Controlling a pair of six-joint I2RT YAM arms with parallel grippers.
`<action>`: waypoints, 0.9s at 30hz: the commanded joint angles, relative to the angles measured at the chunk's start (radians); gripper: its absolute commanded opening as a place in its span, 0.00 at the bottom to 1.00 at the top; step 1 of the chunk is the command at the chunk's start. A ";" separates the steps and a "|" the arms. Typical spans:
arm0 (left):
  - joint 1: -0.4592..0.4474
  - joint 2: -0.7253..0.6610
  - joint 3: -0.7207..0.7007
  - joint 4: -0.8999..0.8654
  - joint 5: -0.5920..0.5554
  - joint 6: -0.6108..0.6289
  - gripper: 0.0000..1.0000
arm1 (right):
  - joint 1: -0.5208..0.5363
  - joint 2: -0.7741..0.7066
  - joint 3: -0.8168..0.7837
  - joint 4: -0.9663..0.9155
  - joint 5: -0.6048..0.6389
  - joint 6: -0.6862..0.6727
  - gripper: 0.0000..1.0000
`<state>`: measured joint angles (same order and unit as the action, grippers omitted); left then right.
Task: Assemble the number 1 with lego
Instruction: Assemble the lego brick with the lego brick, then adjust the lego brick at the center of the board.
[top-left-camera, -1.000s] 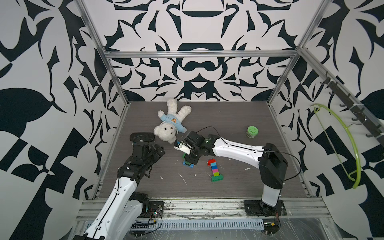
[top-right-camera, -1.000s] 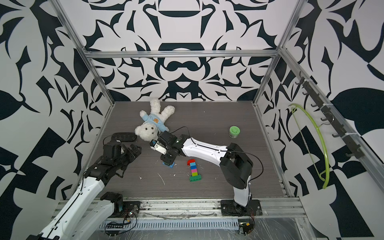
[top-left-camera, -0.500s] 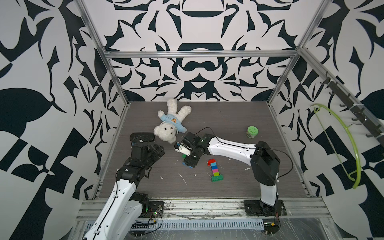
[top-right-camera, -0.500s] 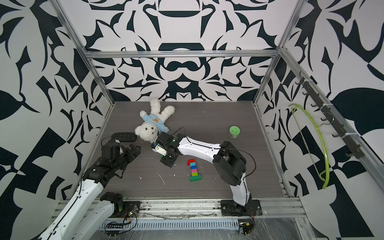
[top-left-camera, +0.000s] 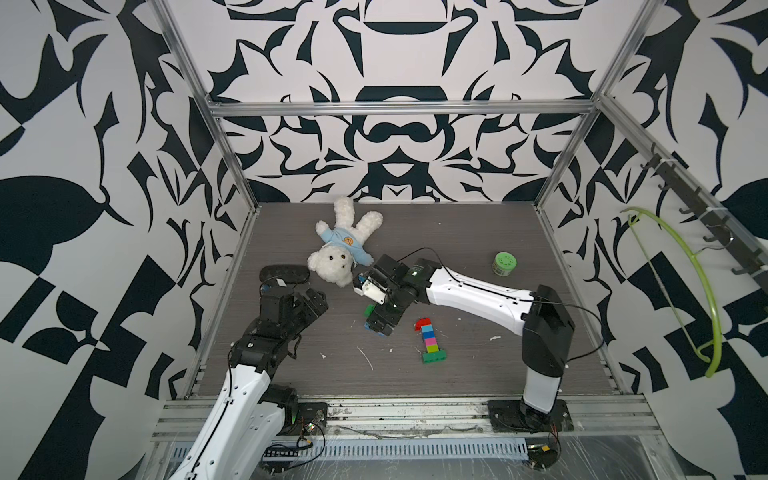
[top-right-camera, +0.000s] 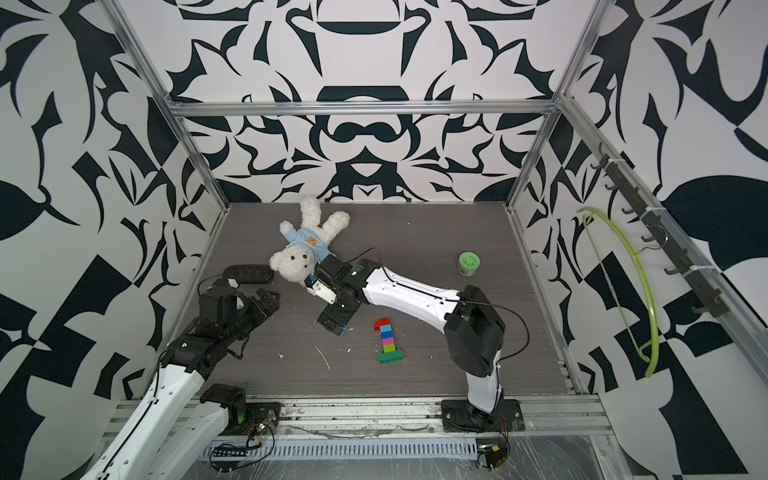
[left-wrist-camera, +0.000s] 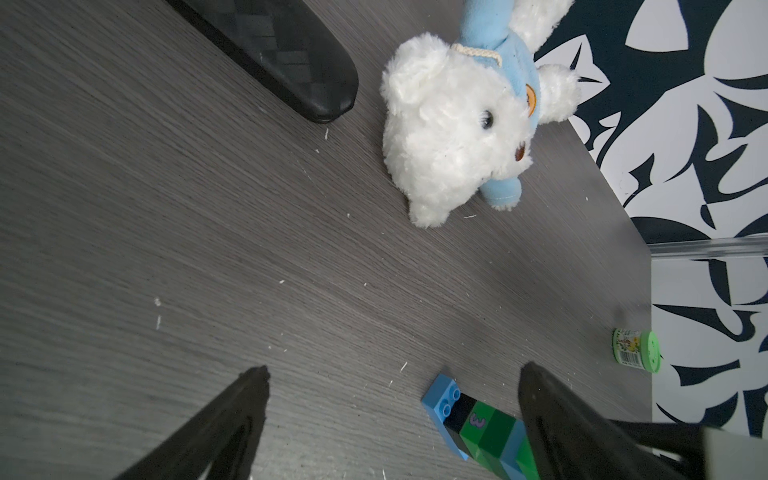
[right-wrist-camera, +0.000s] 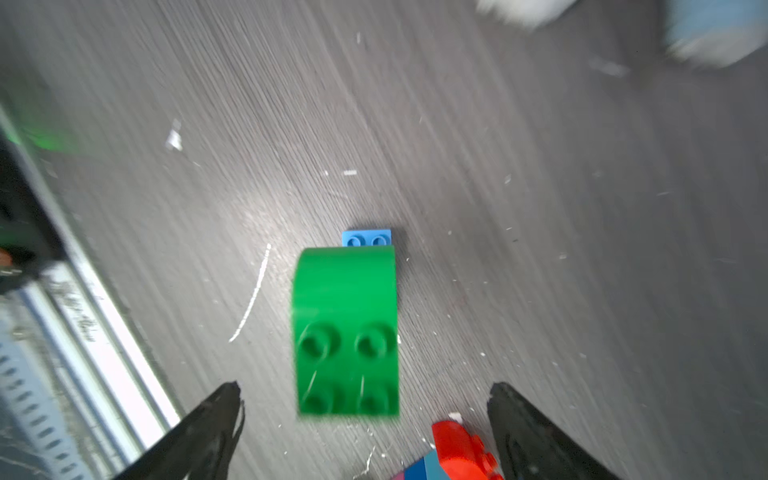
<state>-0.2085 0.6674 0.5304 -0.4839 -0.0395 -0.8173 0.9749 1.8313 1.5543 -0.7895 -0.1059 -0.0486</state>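
The lego column lies flat near the middle of the table, green base nearest and red cap farthest, probably so it reads as a 1 from above. Just left, a stack of several bricks stands upright, blue at the bottom and a green curved one on top. The right gripper hangs over it, jaws wide, holding nothing. The left gripper, likewise spread and empty, waits farther left. In both top views the right gripper hides most of the stack. The blurred right wrist view crops the column.
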 joint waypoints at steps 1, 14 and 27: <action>0.004 -0.026 0.020 0.017 0.037 0.068 1.00 | 0.003 -0.150 0.025 0.014 0.074 0.050 0.96; -0.501 -0.054 0.015 0.184 -0.105 0.210 0.93 | -0.219 -0.392 -0.131 0.100 0.060 0.397 0.99; -0.973 -0.050 -0.283 0.524 -0.490 0.366 0.92 | -0.242 -0.613 -0.341 0.306 0.194 0.288 0.91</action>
<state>-1.1481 0.5743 0.2687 -0.1066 -0.4252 -0.5323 0.7326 1.2812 1.2423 -0.6010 0.0391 0.2855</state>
